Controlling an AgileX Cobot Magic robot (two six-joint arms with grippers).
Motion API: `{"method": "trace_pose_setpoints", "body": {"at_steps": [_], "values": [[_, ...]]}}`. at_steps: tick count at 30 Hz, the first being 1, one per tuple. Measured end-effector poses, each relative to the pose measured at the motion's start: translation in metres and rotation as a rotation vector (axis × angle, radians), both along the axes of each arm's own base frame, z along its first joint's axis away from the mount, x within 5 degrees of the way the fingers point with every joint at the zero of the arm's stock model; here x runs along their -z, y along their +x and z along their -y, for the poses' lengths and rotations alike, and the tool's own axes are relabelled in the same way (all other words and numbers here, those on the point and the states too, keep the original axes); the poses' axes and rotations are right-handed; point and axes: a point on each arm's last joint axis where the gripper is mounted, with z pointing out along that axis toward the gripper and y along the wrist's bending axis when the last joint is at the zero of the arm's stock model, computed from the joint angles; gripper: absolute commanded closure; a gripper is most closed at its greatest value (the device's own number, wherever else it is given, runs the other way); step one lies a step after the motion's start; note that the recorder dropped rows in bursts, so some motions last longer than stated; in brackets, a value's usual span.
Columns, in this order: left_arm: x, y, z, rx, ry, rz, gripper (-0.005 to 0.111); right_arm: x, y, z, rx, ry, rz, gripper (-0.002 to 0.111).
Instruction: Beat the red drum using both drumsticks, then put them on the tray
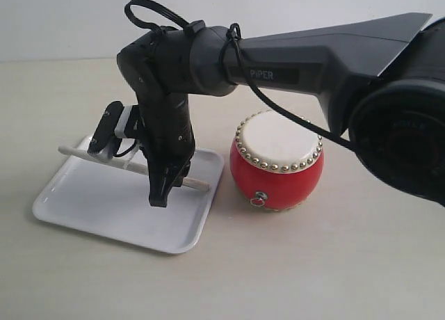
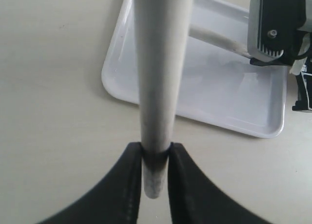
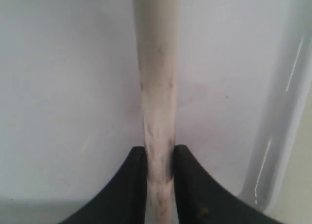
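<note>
the right hand (image 3: 158, 153) is clamping one drumstick (image 3: 157, 63) low over the tray (image 1: 90, 216) (whether stick and tray floor are touching cannot be told). the left hand (image 2: 155, 150), over the tabletop (image 2: 53, 136) near the tray, is gripping the second drumstick (image 2: 158, 63) near one end. the red drum (image 1: 278, 184) is standing upright on the tabletop just beside the tray.

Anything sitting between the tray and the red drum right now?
No. In the exterior view, only a narrow strip of bare table separates the tray from the red drum.
</note>
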Motion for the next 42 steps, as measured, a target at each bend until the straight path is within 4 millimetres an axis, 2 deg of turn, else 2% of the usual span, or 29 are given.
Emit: {"method": "trace_pose_setpoints", "body": {"at_steps": [21,30,36,39,42], "values": [[0.002,0.002,0.0,0.0,0.001,-0.013,0.107,0.0,-0.002,0.003,0.039,-0.024,-0.025,0.093],[0.002,0.004,0.0,-0.004,0.001,-0.005,0.107,-0.016,-0.003,0.002,0.059,0.019,-0.013,0.093],[0.003,0.003,0.0,-0.001,0.002,-0.019,0.107,-0.017,-0.005,0.002,0.066,0.017,-0.027,0.093],[0.003,0.002,0.0,0.003,0.003,-0.031,0.107,-0.017,-0.005,0.002,0.067,0.017,-0.03,0.084],[0.004,0.002,0.0,0.005,0.003,-0.038,0.107,-0.017,-0.005,0.002,0.069,0.016,-0.032,0.07]]}}
